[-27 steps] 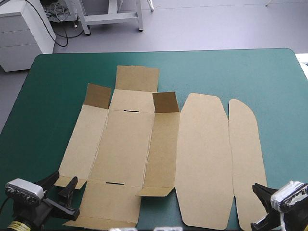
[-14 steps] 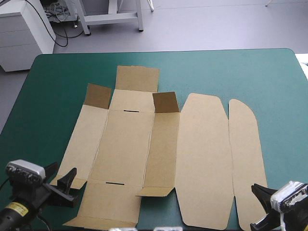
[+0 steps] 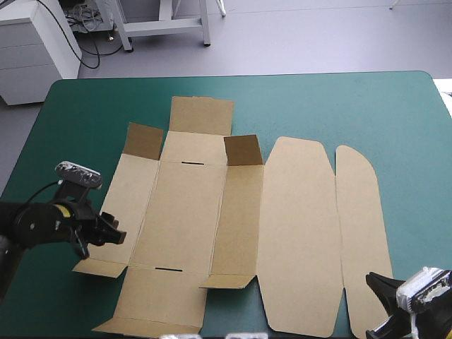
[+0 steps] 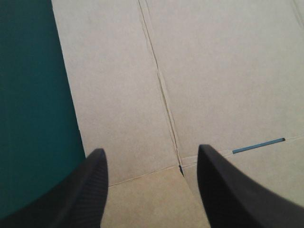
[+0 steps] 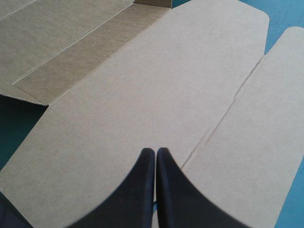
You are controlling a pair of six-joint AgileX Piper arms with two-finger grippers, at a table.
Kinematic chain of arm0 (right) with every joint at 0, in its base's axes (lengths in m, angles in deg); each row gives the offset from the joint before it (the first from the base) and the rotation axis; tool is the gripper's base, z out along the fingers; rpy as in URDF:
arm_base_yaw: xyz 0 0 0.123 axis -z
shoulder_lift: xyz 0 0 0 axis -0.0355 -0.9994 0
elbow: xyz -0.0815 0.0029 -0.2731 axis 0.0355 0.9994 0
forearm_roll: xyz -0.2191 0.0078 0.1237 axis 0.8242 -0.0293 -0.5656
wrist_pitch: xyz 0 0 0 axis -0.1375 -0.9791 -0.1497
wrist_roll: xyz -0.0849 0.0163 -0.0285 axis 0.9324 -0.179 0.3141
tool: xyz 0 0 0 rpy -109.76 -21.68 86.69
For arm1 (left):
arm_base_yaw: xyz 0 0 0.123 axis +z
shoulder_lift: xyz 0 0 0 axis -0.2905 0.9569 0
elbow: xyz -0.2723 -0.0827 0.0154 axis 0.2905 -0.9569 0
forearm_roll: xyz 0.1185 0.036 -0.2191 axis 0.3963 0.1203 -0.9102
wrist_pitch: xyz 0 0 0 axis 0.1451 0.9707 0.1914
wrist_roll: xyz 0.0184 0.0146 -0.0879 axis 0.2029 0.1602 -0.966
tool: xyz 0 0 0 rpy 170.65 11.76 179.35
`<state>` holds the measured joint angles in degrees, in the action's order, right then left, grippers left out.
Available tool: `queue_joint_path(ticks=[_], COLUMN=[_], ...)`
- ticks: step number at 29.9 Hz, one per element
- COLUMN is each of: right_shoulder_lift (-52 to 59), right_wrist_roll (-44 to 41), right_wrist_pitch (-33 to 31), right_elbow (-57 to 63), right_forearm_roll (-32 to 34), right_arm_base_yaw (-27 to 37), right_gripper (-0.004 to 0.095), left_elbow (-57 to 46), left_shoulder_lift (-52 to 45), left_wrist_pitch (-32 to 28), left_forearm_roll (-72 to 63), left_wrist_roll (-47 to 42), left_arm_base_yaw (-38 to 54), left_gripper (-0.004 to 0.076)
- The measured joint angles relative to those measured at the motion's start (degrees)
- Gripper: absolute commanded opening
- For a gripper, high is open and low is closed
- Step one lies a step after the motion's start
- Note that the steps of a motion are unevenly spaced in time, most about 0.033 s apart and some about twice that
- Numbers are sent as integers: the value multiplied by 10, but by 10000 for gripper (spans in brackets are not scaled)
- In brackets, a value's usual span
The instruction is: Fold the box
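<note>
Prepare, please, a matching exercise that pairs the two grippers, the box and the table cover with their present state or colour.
Things:
1. left gripper
2. right gripper
3. box
4. table cover

States:
a. shut, near the table's near right corner
b. teal-green
c. open, at the box's left side
d. brown, lying mostly flat

Pairs: 1-c, 2-a, 3-d, 4-b

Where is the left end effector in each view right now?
High view: left end effector over the box's left side panel, near its near end.
Left wrist view: its own open fingers, above that panel's near crease.
Right wrist view: not in it.
Shared landmark: the near slot, in the first two.
</note>
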<state>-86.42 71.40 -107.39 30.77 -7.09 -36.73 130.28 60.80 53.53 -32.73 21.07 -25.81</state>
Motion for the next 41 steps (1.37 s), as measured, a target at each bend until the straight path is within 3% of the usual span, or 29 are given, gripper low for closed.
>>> queue_joint_path(ticks=[11, 22, 27, 41], right_shoulder_lift=[0, 0, 0, 0], right_wrist_roll=[-1, -1, -1, 0], right_wrist_pitch=[0, 0, 0, 0], right_elbow=[0, 0, 0, 0], right_forearm_roll=[0, 0, 0, 0], right_arm_base_yaw=[0, 0, 0, 0], right_gripper=[-12, -12, -12, -12], left_elbow=[96, 100, 101, 28], left_shoulder_lift=[184, 234, 269, 363], left_wrist_pitch=[51, 51, 50, 39], left_forearm_roll=[-4, -166, -204, -232], left_wrist_roll=[26, 165, 186, 214], left_arm_base_yaw=[32, 240, 306, 319], left_gripper=[403, 403, 403, 403])
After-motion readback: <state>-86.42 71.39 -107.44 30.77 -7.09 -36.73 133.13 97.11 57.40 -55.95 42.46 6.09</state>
